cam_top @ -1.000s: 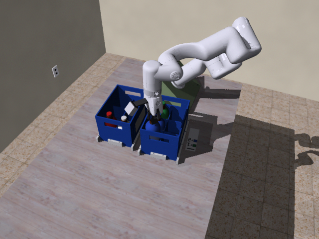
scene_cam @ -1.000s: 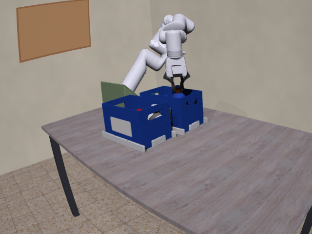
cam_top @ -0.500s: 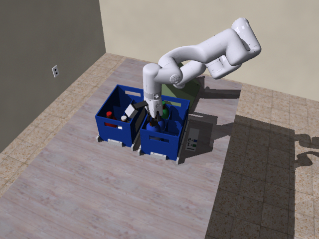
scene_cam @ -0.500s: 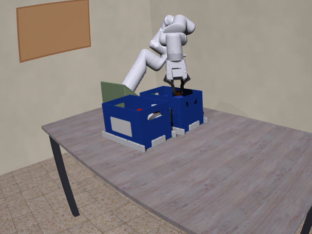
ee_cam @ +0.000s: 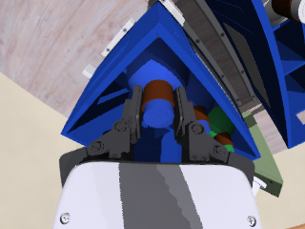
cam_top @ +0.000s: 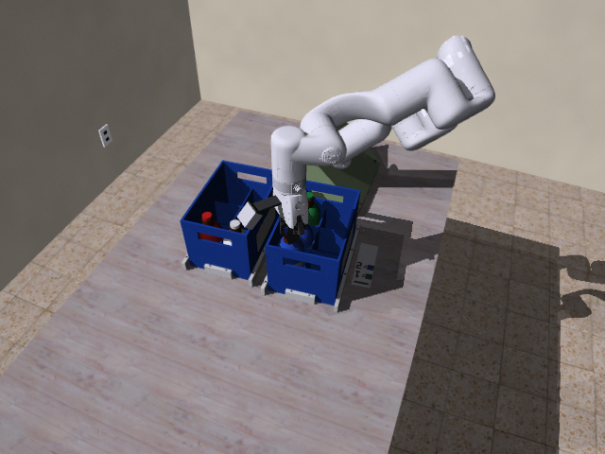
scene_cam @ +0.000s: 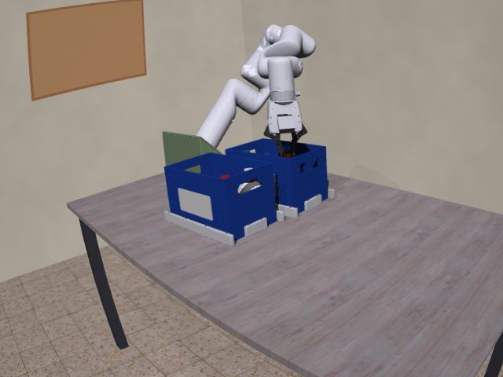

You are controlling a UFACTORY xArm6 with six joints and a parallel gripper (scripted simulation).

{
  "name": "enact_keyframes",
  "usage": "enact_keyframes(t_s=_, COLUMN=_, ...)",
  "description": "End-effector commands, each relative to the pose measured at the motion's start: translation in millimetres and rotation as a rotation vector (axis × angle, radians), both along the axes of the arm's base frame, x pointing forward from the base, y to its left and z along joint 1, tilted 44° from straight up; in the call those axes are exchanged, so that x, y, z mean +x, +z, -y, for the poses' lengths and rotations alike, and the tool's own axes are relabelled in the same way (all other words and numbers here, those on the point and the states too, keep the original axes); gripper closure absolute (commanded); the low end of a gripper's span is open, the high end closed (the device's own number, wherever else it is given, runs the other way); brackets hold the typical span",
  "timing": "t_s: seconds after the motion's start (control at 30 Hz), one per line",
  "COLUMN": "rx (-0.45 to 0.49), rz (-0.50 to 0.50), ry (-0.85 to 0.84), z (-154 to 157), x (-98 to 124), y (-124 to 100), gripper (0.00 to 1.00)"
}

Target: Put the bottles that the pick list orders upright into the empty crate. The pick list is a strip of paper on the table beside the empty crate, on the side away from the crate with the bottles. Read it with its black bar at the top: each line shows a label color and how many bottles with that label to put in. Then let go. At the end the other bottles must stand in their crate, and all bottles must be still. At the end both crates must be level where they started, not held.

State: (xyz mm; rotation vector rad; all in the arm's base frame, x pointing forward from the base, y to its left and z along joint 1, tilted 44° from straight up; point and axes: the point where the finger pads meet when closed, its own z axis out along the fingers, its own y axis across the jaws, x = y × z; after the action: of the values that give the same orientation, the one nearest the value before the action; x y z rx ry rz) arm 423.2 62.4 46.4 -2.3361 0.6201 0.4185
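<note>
Two blue crates stand side by side on the table. The crate next to the pick list (cam_top: 365, 270) is the right one (cam_top: 312, 244). My gripper (cam_top: 293, 233) reaches down into its near left compartment and is shut on the neck of a blue-label bottle (cam_top: 299, 240), which stands upright low inside. In the wrist view the fingers clamp the bottle's brown neck under its blue cap (ee_cam: 158, 114). A green-label bottle (cam_top: 311, 211) stands farther back in the same crate, behind another blue-label bottle, and also shows in the wrist view (ee_cam: 219, 126). The left crate (cam_top: 222, 219) holds a red-label bottle (cam_top: 209, 225) and a white-label bottle (cam_top: 235, 227).
The pick list shows a blue and a green swatch with numbers. A green panel (cam_top: 364, 168) stands behind the crates at the arm's base. Grey stops (scene_cam: 199, 227) edge both crates. The crate walls and dividers closely surround the gripper (scene_cam: 286, 147).
</note>
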Motion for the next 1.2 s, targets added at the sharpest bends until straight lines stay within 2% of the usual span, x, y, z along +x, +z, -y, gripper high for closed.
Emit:
enact_keyframes(t_s=0.0, rx=-0.001, rz=0.004, ry=-0.002, z=0, x=2, y=0, gripper=1.0)
enact_keyframes(t_s=1.17, rx=-0.001, rz=0.004, ry=-0.002, z=-10, x=0, y=-11, gripper=1.0)
